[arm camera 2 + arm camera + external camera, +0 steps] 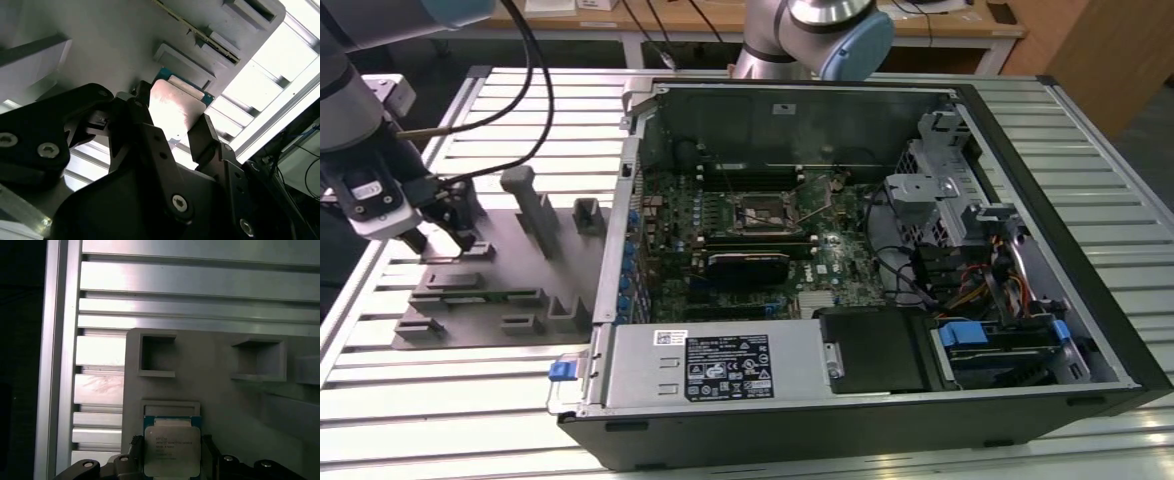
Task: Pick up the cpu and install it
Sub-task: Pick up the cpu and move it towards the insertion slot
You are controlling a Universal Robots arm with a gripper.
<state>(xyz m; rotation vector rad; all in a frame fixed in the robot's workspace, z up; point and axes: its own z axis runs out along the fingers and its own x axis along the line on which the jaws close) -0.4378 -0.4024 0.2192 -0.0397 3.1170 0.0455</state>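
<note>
Cpu in gripper over grey fixture plate on slatted metal table

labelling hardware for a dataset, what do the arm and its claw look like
The arm is a grey metal tube with a light blue joint cap, with black cables looping off it. The claw is matte black: blocky linked plates fastened with hex-socket screws, ending in two flat fingers.

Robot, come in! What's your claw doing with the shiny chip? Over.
Status: gripper shut on cpu. Cpu at grey fixture, outside computer case. Nothing seen in the way.
</note>
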